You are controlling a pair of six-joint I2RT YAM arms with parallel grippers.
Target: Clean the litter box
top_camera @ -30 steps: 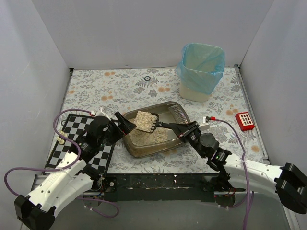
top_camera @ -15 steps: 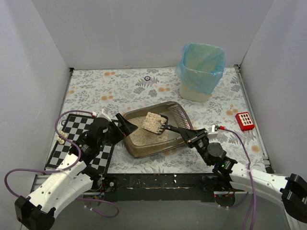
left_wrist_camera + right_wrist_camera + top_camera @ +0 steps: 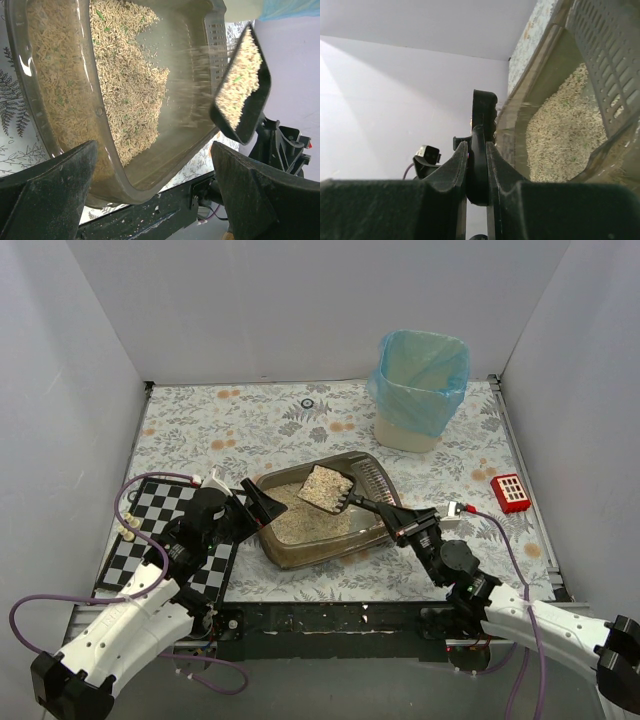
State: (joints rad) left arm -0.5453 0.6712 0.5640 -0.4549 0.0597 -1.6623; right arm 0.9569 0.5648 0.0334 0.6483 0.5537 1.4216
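Observation:
The litter box is a dark brown tray with beige litter at the table's middle; the left wrist view shows its wall. My right gripper is shut on the handle of a black slotted scoop. It holds the scoop, heaped with litter, above the box's middle. The handle sits pinched between the fingers in the right wrist view. Grains stream from the scoop into the box. My left gripper is open, its jaws straddling the box's near left corner.
A beige bin with a blue bag stands at the back right. A small red box lies right of the litter box. A chessboard lies at the left under my left arm. A grey slotted panel lines the box's right end.
The scoop with its litter has moved right, from over the box's left half to its middle. My right arm has drawn back. My left gripper has stayed at the corner.

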